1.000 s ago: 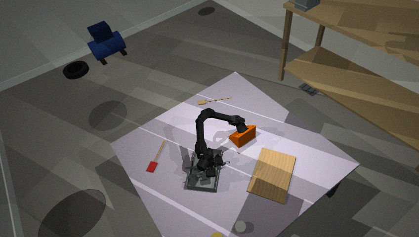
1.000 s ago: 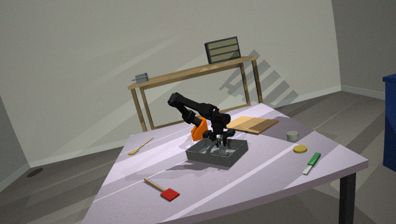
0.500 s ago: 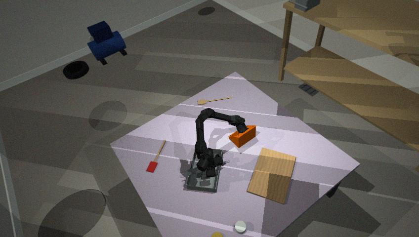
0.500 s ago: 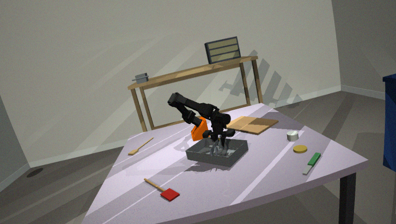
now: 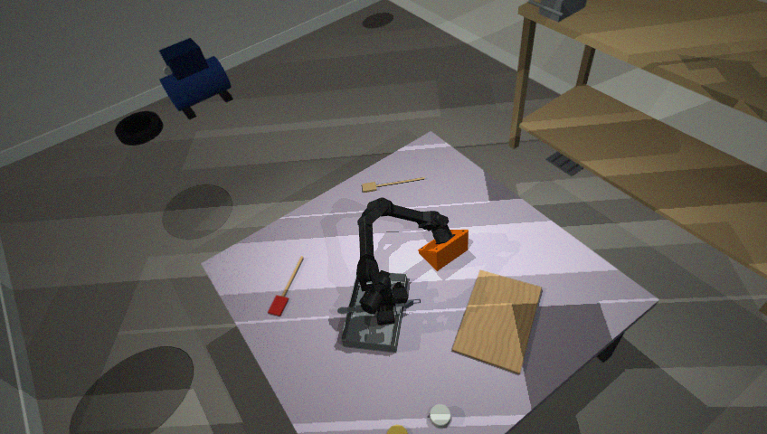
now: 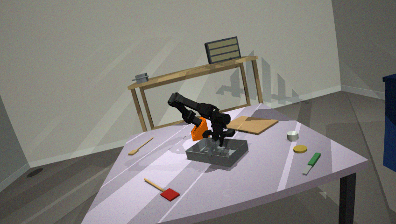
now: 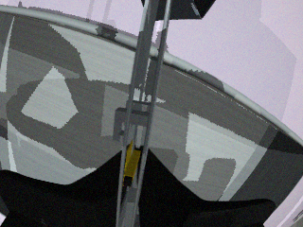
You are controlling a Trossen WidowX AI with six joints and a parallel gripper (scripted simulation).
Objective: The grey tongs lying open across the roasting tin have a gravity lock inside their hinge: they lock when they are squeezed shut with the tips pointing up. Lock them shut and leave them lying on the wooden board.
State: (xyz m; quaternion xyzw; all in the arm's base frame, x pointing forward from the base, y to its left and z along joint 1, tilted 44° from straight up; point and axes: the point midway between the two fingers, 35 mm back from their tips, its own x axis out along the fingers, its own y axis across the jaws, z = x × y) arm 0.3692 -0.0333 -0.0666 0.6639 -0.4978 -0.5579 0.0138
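The grey tongs (image 7: 141, 76) (image 5: 411, 302) lie across the roasting tin (image 5: 368, 346) (image 6: 205, 158); one end sticks out past the tin's wall. In the wrist view their two arms are squeezed close together, with a yellow piece (image 7: 132, 164) and a small grey bracket (image 7: 124, 117) between or beside them. My gripper (image 7: 136, 150) (image 6: 221, 143) is shut on the tongs, low over the tin, one black finger on each side. Whether the hinge is locked cannot be seen. The wooden board (image 5: 492, 322) (image 6: 251, 124) lies flat, apart from the tin, with nothing on it.
An orange block (image 5: 449, 250) (image 6: 199, 131) stands at the arm's base. A red spatula (image 5: 278, 305) (image 6: 169, 194) and a wooden one (image 5: 369, 186) (image 6: 133, 151) lie on the table. A white round tin (image 6: 292, 136), a yellow disc (image 6: 300, 149) and a green-handled tool (image 6: 314, 159) are there too.
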